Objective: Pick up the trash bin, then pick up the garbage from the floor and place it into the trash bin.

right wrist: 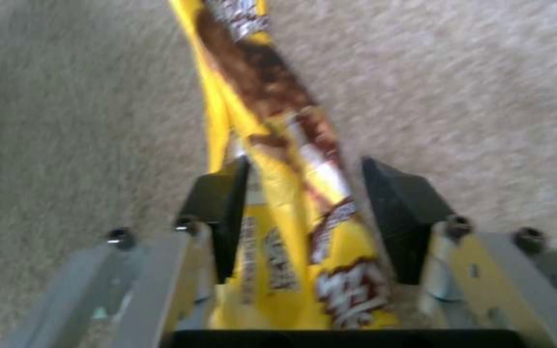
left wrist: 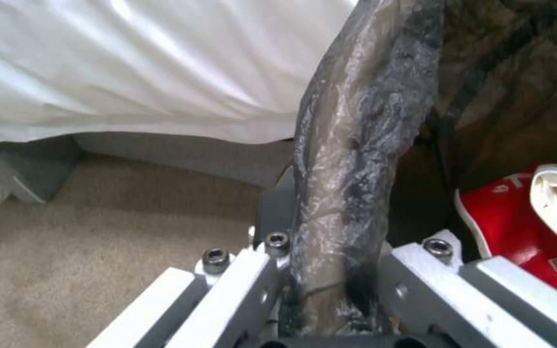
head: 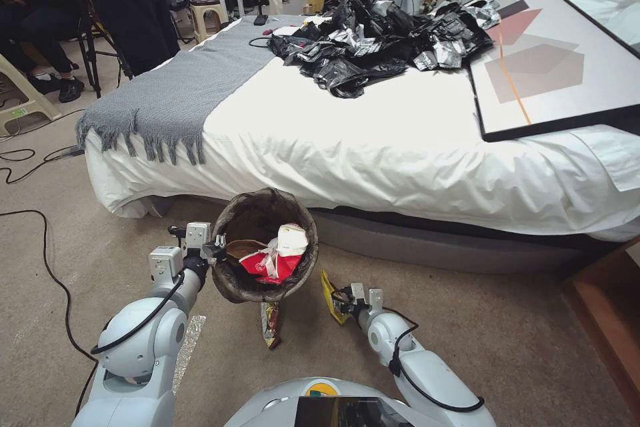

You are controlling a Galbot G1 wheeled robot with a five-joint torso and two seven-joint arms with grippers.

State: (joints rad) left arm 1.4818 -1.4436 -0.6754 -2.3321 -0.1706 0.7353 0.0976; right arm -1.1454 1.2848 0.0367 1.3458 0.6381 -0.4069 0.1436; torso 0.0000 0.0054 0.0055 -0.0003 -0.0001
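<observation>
Head view, from the left: a grey fringed blanket (head: pixel 175 95) lies across the left end of the bed (head: pixel 400 153), draped over its near edge, and black cables (head: pixel 40 227) trail over the carpet floor (head: pixel 533 347) below it. The left gripper (head: pixel 215 250) is clamped on the left side of the trash bin's rim, holding the trash bin (head: pixel 235 280) in front of the bed's near edge. Left wrist view shows the same hold close up: the two grey fingers (left wrist: pixel 414 285) pinch the dark bag liner (left wrist: pixel 356 159) folded over the rim, one finger outside the bin and one inside. Inside the bin lie a red-and-white paper cup (head: pixel 270 265), a white tissue wad (head: pixel 292 238) and a brown piece against the left inner wall. On the floor below the bin, a yellow-and-brown snack wrapper (head: pixel 269 323) lies flat between the two arms. To its right, the right gripper (head: pixel 341 299) hangs low near the carpet, closing on a second yellow wrapper (head: pixel 331 295) that stands on edge; the right wrist view shows the black pads (right wrist: pixel 394 217) on either side of this yellow wrapper with brown print, carpet behind it. Farther right on the bed, a heap of black and silver plastic sheeting (head: pixel 380 47) sits toward the far edge, and a framed picture (head: pixel 553 60) lies at the bed's right end.
</observation>
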